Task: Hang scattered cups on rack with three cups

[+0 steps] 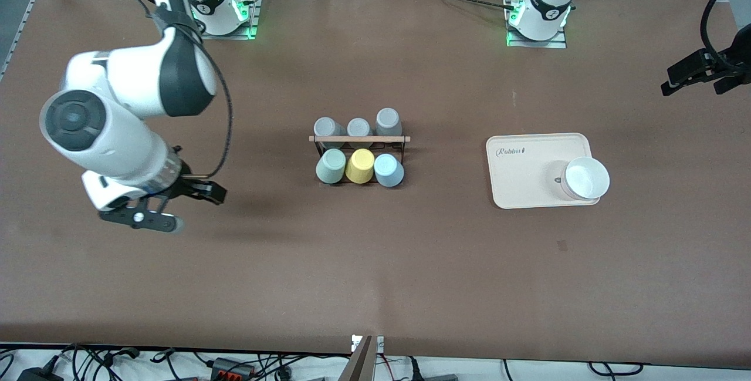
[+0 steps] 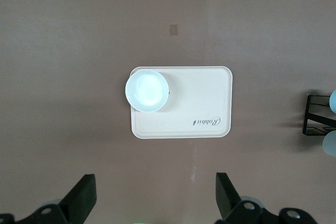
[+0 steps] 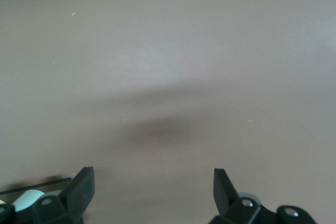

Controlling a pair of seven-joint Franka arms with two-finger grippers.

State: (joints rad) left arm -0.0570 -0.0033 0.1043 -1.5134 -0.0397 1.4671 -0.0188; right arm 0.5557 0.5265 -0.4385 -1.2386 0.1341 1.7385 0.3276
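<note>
1. Risk, as a judgement: with both arms pulled away, any return toward the rack (image 1: 359, 140) could knock the mint cup (image 1: 331, 166), yellow cup (image 1: 359, 165) or blue cup (image 1: 389, 169) off a peg, since these sit touching side by side.
2. Mint and blue cups already on the rack's row nearer the front camera, flanking the yellow cup; three grey cups (image 1: 358, 127) on the row farther from it. No loose cup visible on the worktop (image 1: 375, 263) outside the tray.
3. Right gripper (image 1: 176, 208) over bare worktop toward the right arm's end, well apart from the rack, fingers spread and empty.
4. Left gripper (image 2: 156, 195) high above the tray (image 2: 199, 103), fingers apart, holding nothing; waiting.
5. White cup (image 1: 585, 178) on the tray's corner.
</note>
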